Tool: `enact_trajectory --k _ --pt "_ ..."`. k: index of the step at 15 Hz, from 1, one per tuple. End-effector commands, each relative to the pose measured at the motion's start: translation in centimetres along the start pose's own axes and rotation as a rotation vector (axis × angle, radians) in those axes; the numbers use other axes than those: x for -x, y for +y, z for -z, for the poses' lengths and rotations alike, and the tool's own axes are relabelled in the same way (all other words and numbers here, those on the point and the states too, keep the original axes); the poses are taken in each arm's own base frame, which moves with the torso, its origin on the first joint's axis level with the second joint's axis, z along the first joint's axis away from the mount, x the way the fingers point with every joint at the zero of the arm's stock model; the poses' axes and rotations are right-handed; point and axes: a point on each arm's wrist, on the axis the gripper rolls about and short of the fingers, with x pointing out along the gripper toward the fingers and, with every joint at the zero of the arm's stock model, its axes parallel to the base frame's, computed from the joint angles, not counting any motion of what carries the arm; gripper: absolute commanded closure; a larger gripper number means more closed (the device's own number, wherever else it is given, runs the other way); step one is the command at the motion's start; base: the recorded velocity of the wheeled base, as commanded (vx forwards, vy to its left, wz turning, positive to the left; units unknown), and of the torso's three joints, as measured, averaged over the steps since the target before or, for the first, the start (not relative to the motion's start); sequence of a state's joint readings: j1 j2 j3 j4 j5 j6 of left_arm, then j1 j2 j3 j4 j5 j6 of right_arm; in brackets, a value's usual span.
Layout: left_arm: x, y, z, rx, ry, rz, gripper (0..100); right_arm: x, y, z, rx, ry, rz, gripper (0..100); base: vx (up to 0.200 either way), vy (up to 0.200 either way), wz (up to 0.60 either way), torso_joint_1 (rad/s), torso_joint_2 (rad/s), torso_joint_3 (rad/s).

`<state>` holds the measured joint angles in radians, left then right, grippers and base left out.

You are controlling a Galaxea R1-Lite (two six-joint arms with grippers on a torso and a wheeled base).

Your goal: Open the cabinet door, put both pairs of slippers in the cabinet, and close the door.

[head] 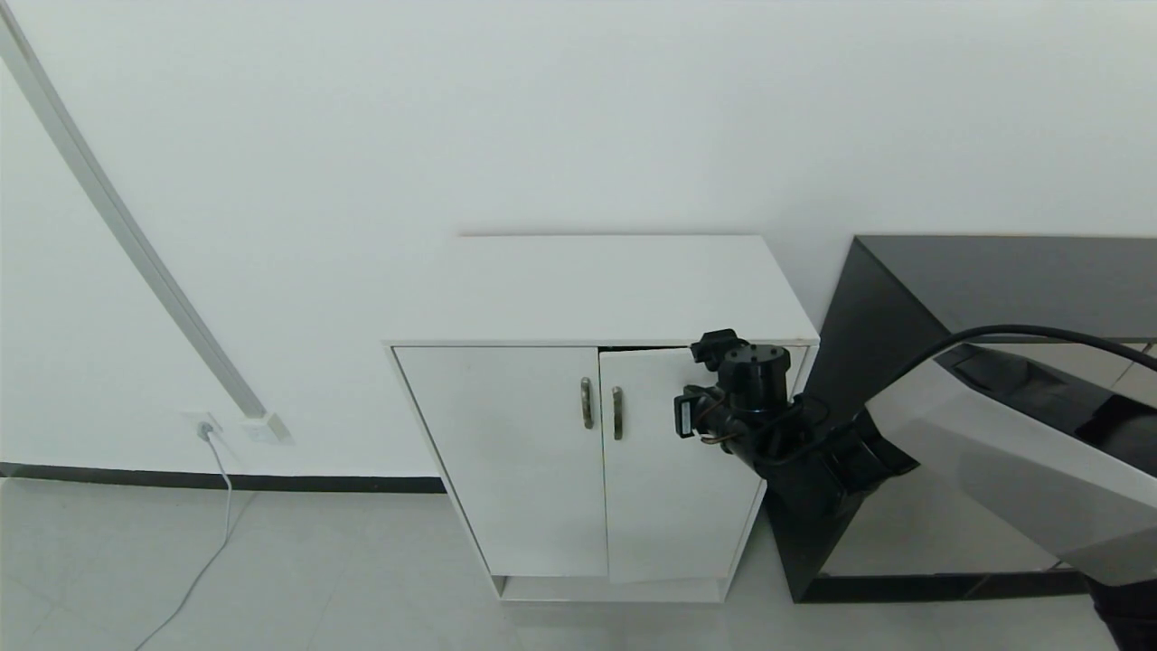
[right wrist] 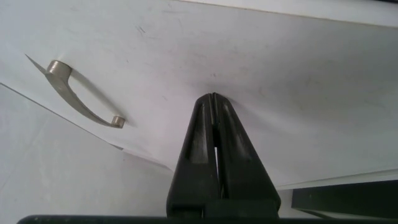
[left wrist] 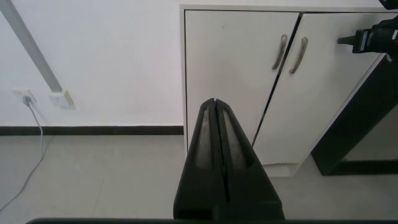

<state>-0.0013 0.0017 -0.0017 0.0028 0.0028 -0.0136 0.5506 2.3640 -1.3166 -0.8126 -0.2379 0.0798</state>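
A white two-door cabinet (head: 615, 289) stands against the wall. Its left door (head: 506, 452) is closed. The right door (head: 669, 506) stands slightly ajar, with a dark gap along its top. Two metal handles (head: 617, 413) sit at the middle seam. My right gripper (head: 710, 346) is shut, and its tip (right wrist: 214, 96) rests against the upper face of the right door (right wrist: 280, 74), beside the handle (right wrist: 84, 99). It also shows against that door in the left wrist view (left wrist: 342, 40). My left gripper (left wrist: 214, 102) is shut on nothing, low and well back from the cabinet (left wrist: 236, 68).
A dark glossy panel (head: 904, 298) stands right of the cabinet, close to my right arm. A wall socket with a grey cable (head: 203, 425) and a slanted conduit (head: 117, 217) are at the left. Pale tiled floor (head: 316, 561) lies open before the cabinet.
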Motion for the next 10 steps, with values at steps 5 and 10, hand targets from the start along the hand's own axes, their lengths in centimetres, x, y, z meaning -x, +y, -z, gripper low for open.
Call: enact_trajectory --k 5,10 --pt "0.00 0.00 0.01 0.000 0.000 0.000 100 -0.41 0.07 0.45 0.001 0.006 0.000 100 0.000 0.000 0.00 0.000 0.00 0.000" --pt "0.00 0.00 0.01 0.000 0.000 0.000 100 -0.97 -0.02 0.42 -0.001 0.000 0.004 100 0.000 0.000 0.00 0.000 0.00 0.000"
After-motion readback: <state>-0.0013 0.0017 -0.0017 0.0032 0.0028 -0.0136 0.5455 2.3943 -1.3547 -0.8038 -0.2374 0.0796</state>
